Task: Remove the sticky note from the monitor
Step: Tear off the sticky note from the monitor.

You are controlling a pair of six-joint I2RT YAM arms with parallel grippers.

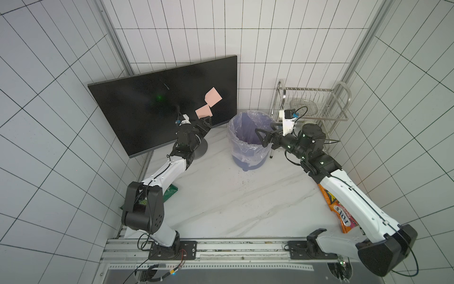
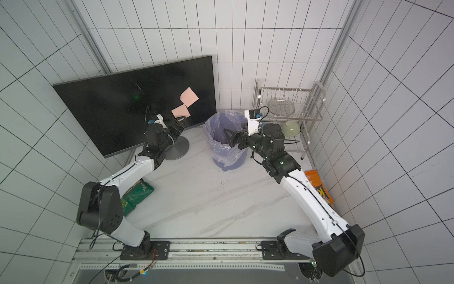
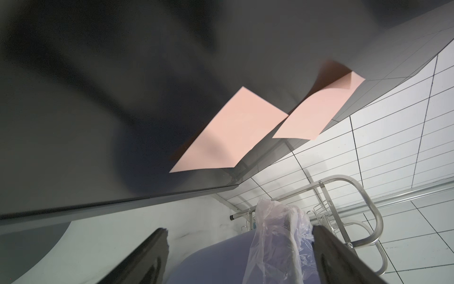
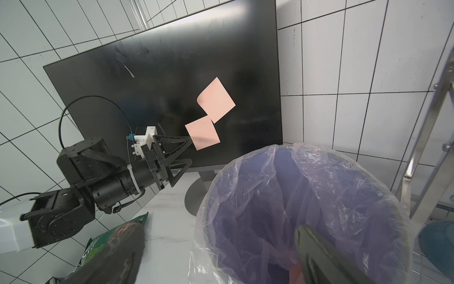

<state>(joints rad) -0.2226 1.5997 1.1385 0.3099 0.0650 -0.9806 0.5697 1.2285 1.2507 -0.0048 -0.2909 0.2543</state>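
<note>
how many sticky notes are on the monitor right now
2. Both pink, on the monitor screen's half nearer the bin: the upper note has a curled corner, the lower note meets it corner to corner. None seems hidden.

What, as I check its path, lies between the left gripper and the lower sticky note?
Nothing; in the right wrist view the left gripper nearly meets the lower sticky note.

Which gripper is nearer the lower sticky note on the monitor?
Left. The left gripper sits at the edge of the lower sticky note; the right gripper hangs over the bin, well apart.
</note>
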